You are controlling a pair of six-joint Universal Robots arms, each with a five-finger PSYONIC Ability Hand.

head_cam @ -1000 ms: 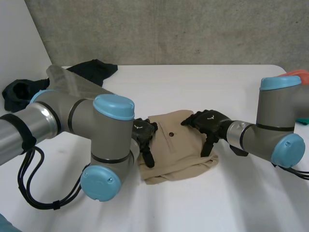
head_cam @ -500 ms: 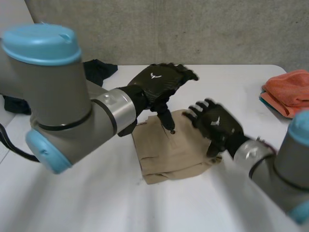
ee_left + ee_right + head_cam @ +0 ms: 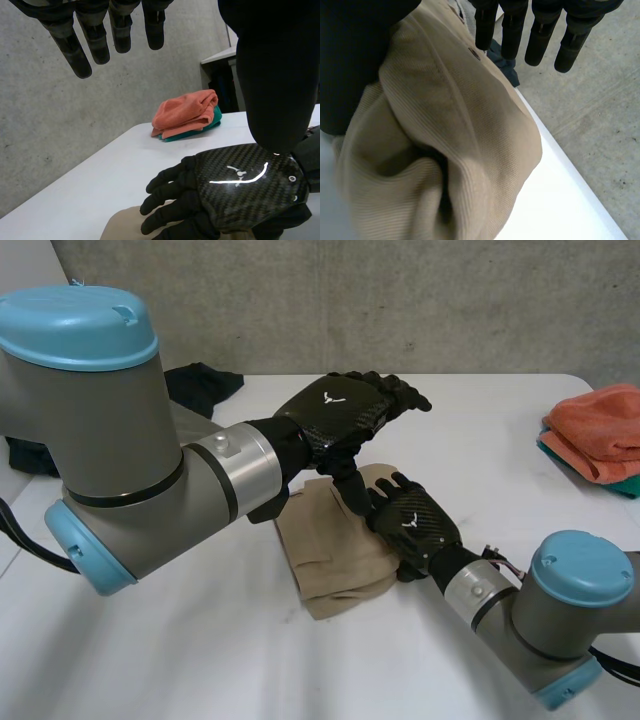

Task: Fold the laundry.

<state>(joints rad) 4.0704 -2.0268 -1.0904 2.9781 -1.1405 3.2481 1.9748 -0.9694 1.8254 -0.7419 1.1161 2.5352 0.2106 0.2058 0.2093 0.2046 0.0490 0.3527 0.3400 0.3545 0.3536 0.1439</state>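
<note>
Now my left hand point(image 3: 340, 415) hangs in the air over the middle of the table point(image 3: 480, 430). Its fingers point(image 3: 75, 52) are straight and spread, and they hold nothing. Its thumb point(image 3: 352, 490) points down at the tan cloth point(image 3: 325, 550); I can't tell if the tip touches it. Just beside that thumb, my right hand point(image 3: 412, 525) lies on the cloth's right edge, with its fingers point(image 3: 512, 35) straight and not gripping. The cloth is a bunched, folded lump in the middle of the table, toward the near edge, and my right hand covers part of it. At the right edge sits a folded orange towel point(image 3: 600, 425) on a teal cloth point(image 3: 192, 133), cut off at the side. A dark garment point(image 3: 205, 385) lies near the far left corner, half hidden behind my left arm.
</note>
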